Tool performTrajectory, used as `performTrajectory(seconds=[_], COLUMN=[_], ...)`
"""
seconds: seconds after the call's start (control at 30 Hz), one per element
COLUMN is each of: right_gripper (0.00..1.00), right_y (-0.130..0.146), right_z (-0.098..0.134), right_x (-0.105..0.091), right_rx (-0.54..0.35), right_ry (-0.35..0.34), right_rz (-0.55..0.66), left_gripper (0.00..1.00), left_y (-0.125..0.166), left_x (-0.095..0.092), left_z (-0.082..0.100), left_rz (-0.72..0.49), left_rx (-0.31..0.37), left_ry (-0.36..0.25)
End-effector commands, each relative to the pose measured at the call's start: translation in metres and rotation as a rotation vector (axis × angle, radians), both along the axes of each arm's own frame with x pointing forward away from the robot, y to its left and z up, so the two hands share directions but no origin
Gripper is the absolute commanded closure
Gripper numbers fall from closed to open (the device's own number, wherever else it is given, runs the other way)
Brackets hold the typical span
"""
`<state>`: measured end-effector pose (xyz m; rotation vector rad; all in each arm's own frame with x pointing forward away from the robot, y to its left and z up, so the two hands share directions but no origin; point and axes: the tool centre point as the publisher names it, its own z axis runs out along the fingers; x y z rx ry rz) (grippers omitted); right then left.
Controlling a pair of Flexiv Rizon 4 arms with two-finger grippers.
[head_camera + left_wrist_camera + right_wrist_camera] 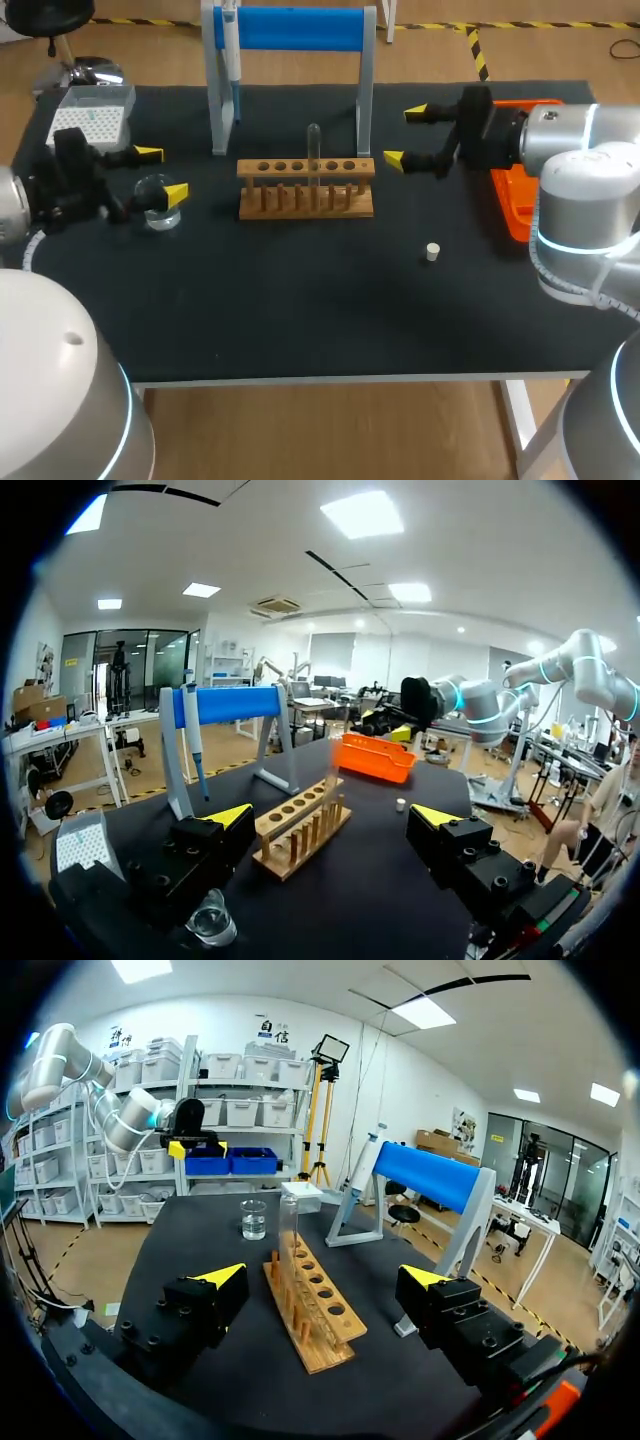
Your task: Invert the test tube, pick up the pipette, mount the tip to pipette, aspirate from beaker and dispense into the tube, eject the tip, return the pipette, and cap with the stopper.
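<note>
**A:** Where is the test tube, and which way does it point?

**B:** The test tube (pixel 313 150) stands upright in a middle hole of the wooden rack (pixel 305 190), with its long axis vertical. The rack runs left to right at the middle of the black table (pixel 300 310). The glass is clear, and I cannot tell which end is up.

**A:** And the pipette?

**B:** The pipette (pixel 230 60) hangs on the left post of the blue-barred stand (pixel 295 28), just behind the rack. Its long axis is vertical and its narrow end points down. Its top is cut off in the head view.

**A:** How are the grippers?

**B:** The left gripper (pixel 162 173) is at the left of the table, fingers spread wide with nothing between them. The right gripper (pixel 405 137) is just right of the rack, also spread wide and holding nothing.

**A:** Which containers are there?

**B:** A glass beaker (pixel 152 205) stands just beside the left gripper's nearer finger, which partly covers it. In the right wrist view it seems to hold clear liquid. A tip box (pixel 88 118) sits at the far left corner. An orange tray (pixel 512 210) lies at the right, largely hidden by the right arm, so its contents cannot be seen.

**A:** The stopper?

**B:** The small white stopper (pixel 432 252) lies on the table, nearer than the rack and to its right, well apart from it.
</note>
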<state>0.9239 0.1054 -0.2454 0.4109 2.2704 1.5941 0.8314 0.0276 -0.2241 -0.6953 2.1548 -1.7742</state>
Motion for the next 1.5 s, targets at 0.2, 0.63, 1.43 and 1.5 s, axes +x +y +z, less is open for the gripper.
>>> performTrajectory(seconds=[0.2, 0.63, 1.43, 1.5], right_gripper=[0.00, 0.00, 0.00, 0.00], right_y=[0.000, 0.021, 0.103, 0.106], right_z=[0.000, -0.004, -0.026, -0.027], right_x=[0.000, 0.019, 0.028, 0.029], right_rx=[0.001, 0.135, 0.316, 0.318], right_ry=[0.000, -0.128, 0.014, 0.017], right_rz=[0.001, 0.293, 0.477, 0.475], left_gripper=[0.00, 0.00, 0.00, 0.00], left_y=[0.000, 0.000, 0.000, 0.000], left_x=[-0.001, -0.001, -0.001, -0.001], left_z=[0.000, 0.000, 0.000, 0.000], left_rz=[0.001, 0.001, 0.001, 0.001], left_rx=[0.000, 0.000, 0.000, 0.000], left_ry=[-0.001, -0.001, -0.001, -0.001])
